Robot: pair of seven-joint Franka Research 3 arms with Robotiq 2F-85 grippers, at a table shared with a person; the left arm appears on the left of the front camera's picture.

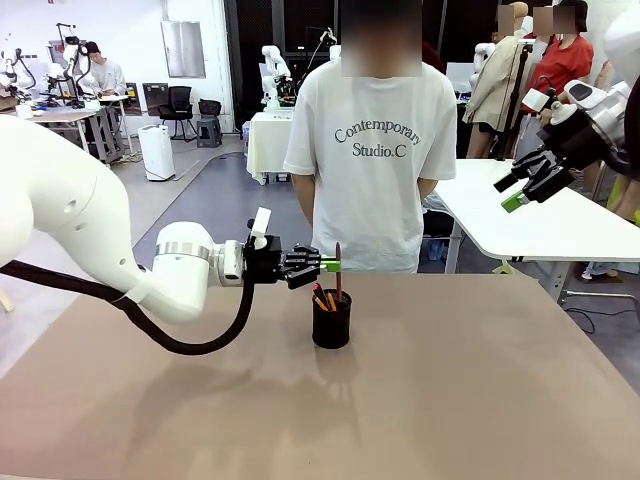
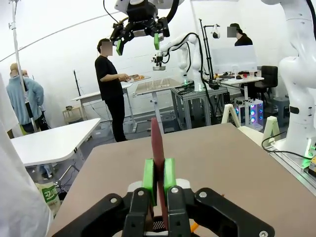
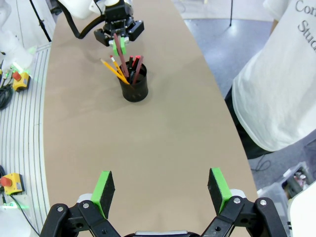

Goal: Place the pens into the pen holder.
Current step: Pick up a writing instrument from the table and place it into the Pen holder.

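The black mesh pen holder (image 1: 331, 322) stands mid-table, with a yellow-orange pen (image 3: 112, 68) and a pinkish-red pen (image 3: 138, 63) leaning inside it. My left gripper (image 1: 328, 265) reaches in from the left just above the rim and is shut on the reddish-brown pen (image 1: 338, 258). That pen stands upright with its lower end down in the holder. In the left wrist view the pen (image 2: 157, 143) rises between the green pads (image 2: 149, 175). My right gripper (image 1: 525, 190) hangs open and empty, high at the far right; its own view looks down on the holder (image 3: 134, 86).
A person in a white T-shirt (image 1: 372, 160) stands at the far edge, right behind the holder, hands out of sight. A white table (image 1: 530, 220) sits beyond the right corner. The tan tabletop (image 1: 450, 400) is bare around the holder.
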